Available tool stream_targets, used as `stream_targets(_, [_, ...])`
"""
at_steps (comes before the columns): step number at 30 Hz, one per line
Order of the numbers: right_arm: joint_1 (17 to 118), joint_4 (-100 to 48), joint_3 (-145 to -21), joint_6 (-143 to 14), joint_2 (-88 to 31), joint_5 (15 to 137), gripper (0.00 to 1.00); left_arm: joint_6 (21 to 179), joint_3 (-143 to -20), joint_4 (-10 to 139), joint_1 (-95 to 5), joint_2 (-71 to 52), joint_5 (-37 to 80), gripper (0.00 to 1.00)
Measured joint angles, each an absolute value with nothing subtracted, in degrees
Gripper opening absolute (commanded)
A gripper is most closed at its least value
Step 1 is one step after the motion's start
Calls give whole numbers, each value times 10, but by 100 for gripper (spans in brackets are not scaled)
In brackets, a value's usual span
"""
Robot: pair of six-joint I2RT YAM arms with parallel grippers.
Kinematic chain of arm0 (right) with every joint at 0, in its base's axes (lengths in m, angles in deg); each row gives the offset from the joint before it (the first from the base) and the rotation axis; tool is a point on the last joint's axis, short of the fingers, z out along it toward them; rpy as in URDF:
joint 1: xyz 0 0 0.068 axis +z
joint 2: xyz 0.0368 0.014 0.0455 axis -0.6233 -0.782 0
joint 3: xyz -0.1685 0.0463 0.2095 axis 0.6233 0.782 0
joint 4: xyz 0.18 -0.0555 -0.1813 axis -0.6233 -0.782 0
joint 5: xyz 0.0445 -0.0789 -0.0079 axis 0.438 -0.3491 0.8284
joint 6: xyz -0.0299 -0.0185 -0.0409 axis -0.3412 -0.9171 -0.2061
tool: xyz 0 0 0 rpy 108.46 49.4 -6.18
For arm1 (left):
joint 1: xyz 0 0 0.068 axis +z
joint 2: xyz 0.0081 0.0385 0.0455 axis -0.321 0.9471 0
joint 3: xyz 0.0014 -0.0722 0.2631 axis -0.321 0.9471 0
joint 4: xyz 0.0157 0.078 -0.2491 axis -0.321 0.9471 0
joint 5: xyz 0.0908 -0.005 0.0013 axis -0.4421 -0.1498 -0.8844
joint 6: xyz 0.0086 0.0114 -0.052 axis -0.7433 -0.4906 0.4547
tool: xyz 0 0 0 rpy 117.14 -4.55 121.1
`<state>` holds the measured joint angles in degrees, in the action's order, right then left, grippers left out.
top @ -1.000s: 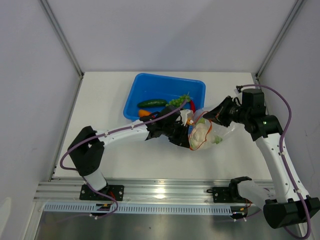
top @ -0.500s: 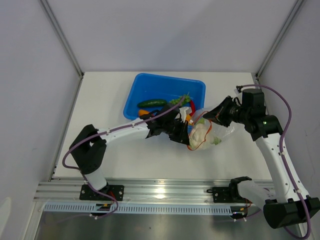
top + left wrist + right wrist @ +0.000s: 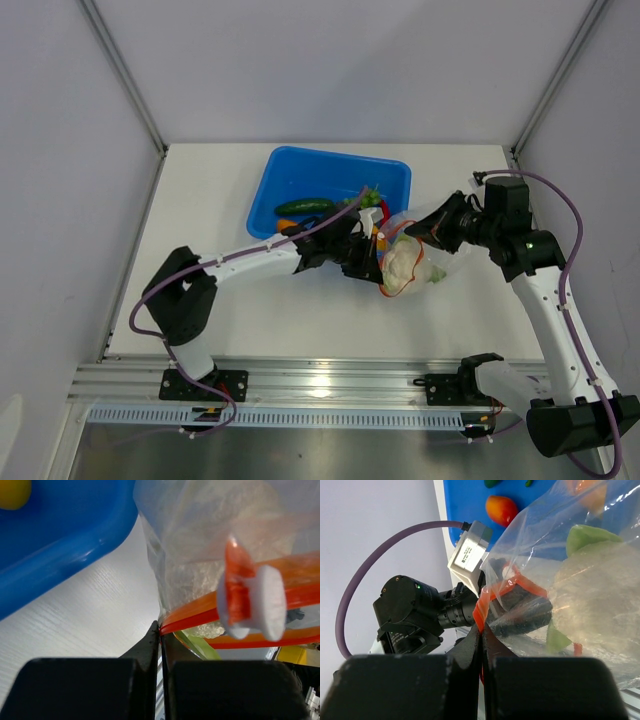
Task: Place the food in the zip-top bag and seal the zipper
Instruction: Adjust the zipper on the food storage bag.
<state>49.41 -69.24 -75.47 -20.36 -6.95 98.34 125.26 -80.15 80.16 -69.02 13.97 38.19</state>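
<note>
Zipper (image 3: 192, 614), orange-red on clear crinkly bag (image 3: 200, 530), pinched by left tool (image 3: 159, 632), right tool (image 3: 481, 632).

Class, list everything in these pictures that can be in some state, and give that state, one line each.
zip-top bag: mouth open, cauliflower inside
zipper: unsealed, its two strips apart
left fingers: shut on the zipper
right fingers: shut on the zipper
blue tub: uncovered, cucumber lying in it
</note>
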Motion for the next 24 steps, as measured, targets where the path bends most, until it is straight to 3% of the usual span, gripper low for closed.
stream_targets(15, [493, -768, -755, -301, -68, 914, 0, 1180, -899, 950, -688, 80, 338, 1])
stream_targets(24, [492, -826, -755, -343, -46, 860, 0, 1146, -993, 996, -693, 65, 392, 0])
